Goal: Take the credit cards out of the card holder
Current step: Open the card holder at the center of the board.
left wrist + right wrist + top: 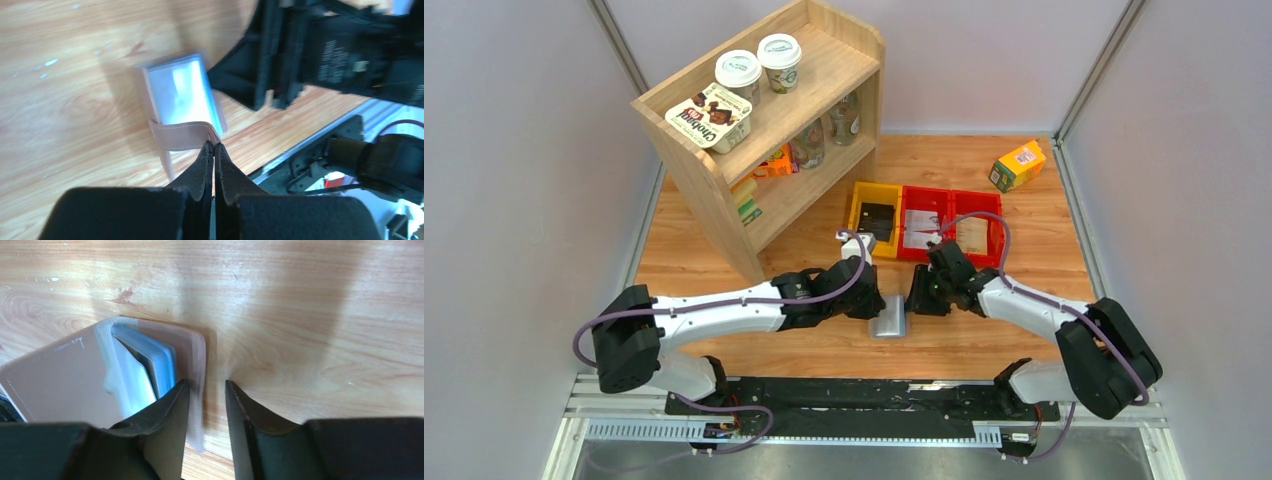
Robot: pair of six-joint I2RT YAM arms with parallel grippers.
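- The card holder [890,318] is lying on the bench [1044,240] near its front edge, between the tips of the two arms, with a pale grey-blue panel facing up in the top view.
- The left jaws are pressing tightly together on a thin taupe flap of the card holder. Past the flap, the left wrist view is showing a pale grey-blue panel, which is blurred.
- The right jaws are standing apart with a plain gap between them. The card holder's rounded taupe edge is sitting in that gap against one finger [172,407], while the other finger is staying clear of it on bare wood.
- The credit cards [156,362] are showing as a blue-grey stack edge tucked inside the fold, and their colours are too blurred to tell.
- A yellow bin [856,210] and red bins [947,220] are sitting further back on the bench.
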